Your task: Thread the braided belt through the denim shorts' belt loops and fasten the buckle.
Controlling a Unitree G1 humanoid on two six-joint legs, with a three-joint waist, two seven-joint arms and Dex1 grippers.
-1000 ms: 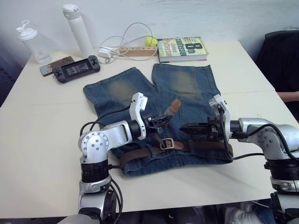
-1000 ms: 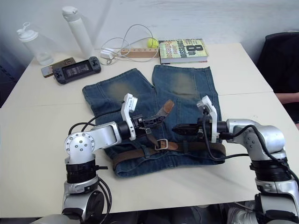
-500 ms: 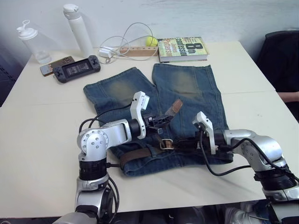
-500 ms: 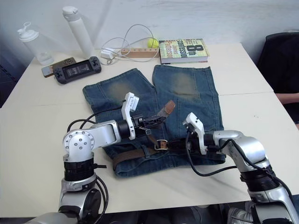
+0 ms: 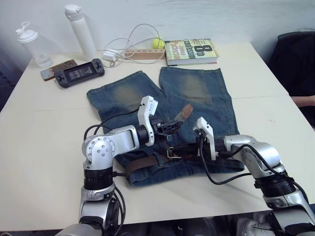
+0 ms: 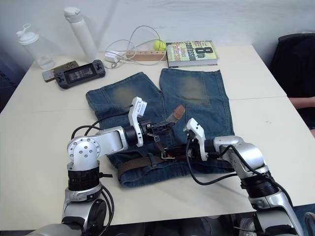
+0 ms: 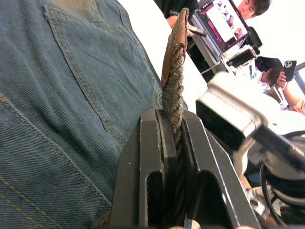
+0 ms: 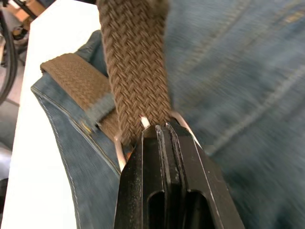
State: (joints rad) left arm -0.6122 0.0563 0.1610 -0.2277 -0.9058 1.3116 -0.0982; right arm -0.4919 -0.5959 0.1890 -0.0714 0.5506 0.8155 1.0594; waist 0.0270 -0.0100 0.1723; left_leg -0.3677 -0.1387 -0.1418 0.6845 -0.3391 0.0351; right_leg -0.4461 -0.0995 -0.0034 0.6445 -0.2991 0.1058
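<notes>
The denim shorts (image 5: 197, 88) lie flat on the table, waistband toward me. The braided belt (image 5: 142, 161) runs along the waistband under a belt loop (image 8: 97, 107). Its free end rises from the buckle (image 5: 170, 154) up over the shorts, ending in a lighter brown tip (image 5: 186, 110). My left gripper (image 5: 172, 126) is shut on that raised end just below the tip, and the strap (image 7: 174, 95) stands between its fingers. At the waistband's middle my right gripper (image 5: 178, 149) is shut on the buckle, whose silver frame (image 8: 119, 150) shows on both sides of the fingertips.
At the table's far side stand a clear bottle (image 5: 29, 44) and a white bottle (image 5: 81, 29), with a game console (image 5: 78, 73), a white cable (image 5: 133, 42), a yellow ball (image 5: 158, 43) and a book (image 5: 192, 50). A dark chair (image 5: 295, 54) stands at the right.
My right gripper has slid left along the waistband to the buckle. The left gripper has kept hold of the belt's raised end in the same place.
</notes>
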